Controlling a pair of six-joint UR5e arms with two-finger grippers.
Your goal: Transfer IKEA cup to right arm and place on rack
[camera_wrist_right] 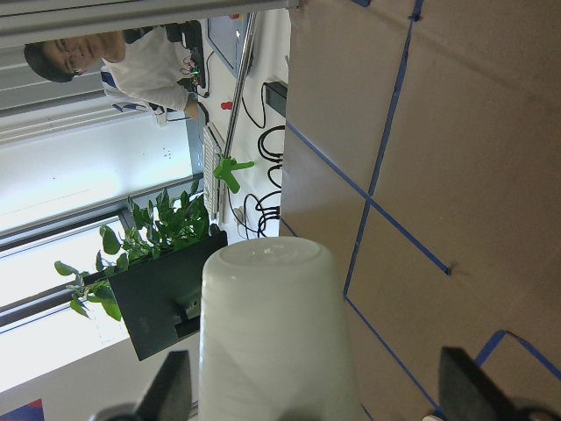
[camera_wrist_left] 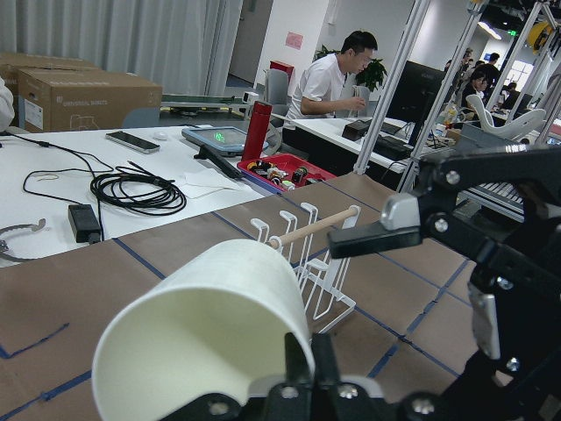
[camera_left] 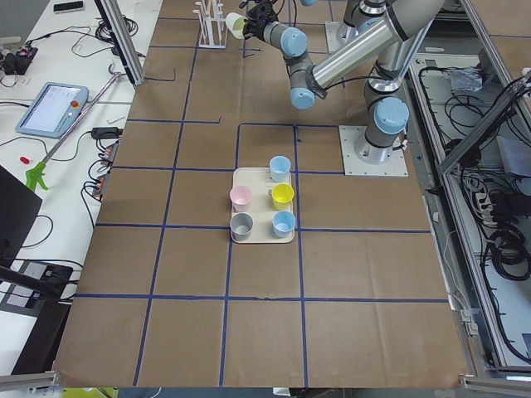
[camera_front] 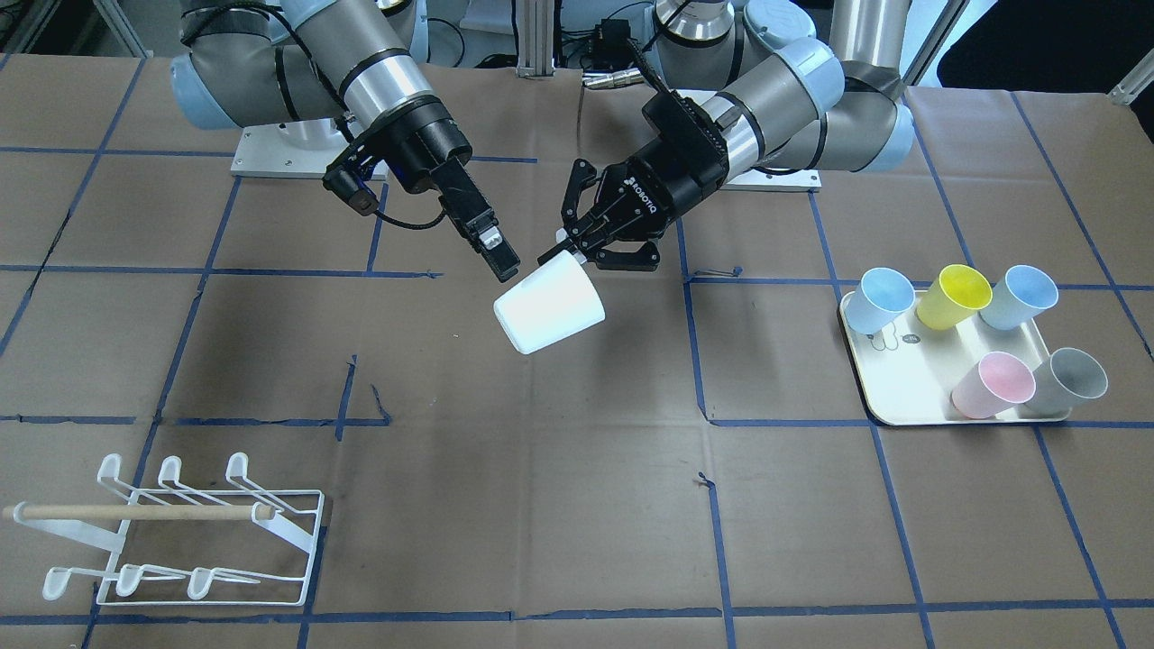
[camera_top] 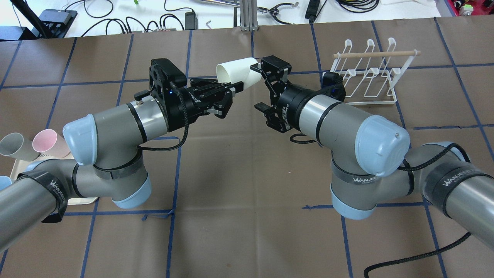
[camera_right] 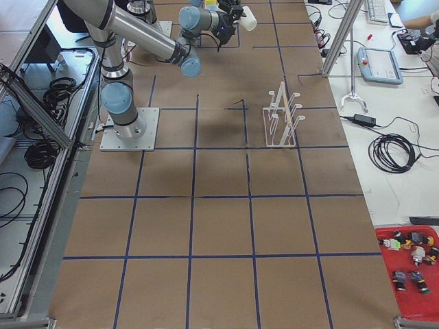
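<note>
A white cup (camera_front: 550,306) hangs tilted in the air above the table's middle. My left gripper (camera_front: 568,252) is shut on its rim, one finger inside the mouth; it also shows in the overhead view (camera_top: 233,88). My right gripper (camera_top: 256,87) is open and faces the left one, its fingers (camera_wrist_right: 171,386) spread on either side of the cup's base (camera_wrist_right: 272,333) without touching it. The white wire rack (camera_front: 180,532) with a wooden dowel stands on the table on my right, apart from both grippers; the overhead view (camera_top: 366,77) shows it too.
A cream tray (camera_front: 911,379) on my left side holds several upright cups: two blue, a yellow (camera_front: 956,293), a pink and a grey. Brown paper with blue tape lines covers the table. People sit at desks beyond the table's far edge.
</note>
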